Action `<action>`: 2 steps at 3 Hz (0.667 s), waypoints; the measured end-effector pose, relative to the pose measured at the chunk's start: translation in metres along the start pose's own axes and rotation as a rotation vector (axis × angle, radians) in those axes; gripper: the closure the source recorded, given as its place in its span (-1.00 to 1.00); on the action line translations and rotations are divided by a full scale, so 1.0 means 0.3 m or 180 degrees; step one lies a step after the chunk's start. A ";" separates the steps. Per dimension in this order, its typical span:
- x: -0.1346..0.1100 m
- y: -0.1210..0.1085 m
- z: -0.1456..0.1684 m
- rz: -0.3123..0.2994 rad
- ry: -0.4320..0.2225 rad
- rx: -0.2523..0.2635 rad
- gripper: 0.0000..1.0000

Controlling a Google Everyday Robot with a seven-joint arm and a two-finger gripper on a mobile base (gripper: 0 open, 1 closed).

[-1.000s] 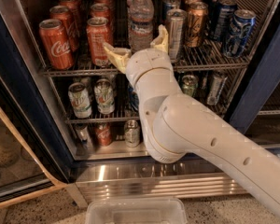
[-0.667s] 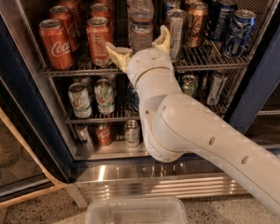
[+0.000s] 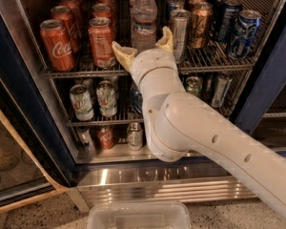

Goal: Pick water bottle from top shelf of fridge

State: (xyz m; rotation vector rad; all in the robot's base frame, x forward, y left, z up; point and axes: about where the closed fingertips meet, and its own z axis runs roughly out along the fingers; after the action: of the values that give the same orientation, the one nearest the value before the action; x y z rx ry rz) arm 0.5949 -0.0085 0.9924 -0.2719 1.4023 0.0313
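My end effector (image 3: 142, 39) sat wide open and empty, fingers (image 3: 122, 52) flanking the water bottle (image 3: 144, 13) at the top shelf's (image 3: 214, 65) front middle, so I judged it best to push deeper, centred between the Coke can (image 3: 101, 41) and the tall silver can (image 3: 179, 28), then close gently.

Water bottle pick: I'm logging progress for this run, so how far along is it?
Done: the fridge stands open and the gripper is up at the top shelf. In hand: its jaws are open, one on each side of the water bottle, not yet closed on it. Left: close, lift the bottle off the shelf and draw it out.
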 end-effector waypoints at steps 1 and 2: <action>0.019 -0.003 0.059 0.0010 0.0064 -0.0046 -0.42; 0.043 -0.017 0.107 0.0107 0.0085 -0.0091 -0.42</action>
State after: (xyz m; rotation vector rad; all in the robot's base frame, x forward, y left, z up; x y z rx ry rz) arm 0.6291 -0.0087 0.9853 -0.2733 1.4338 0.0758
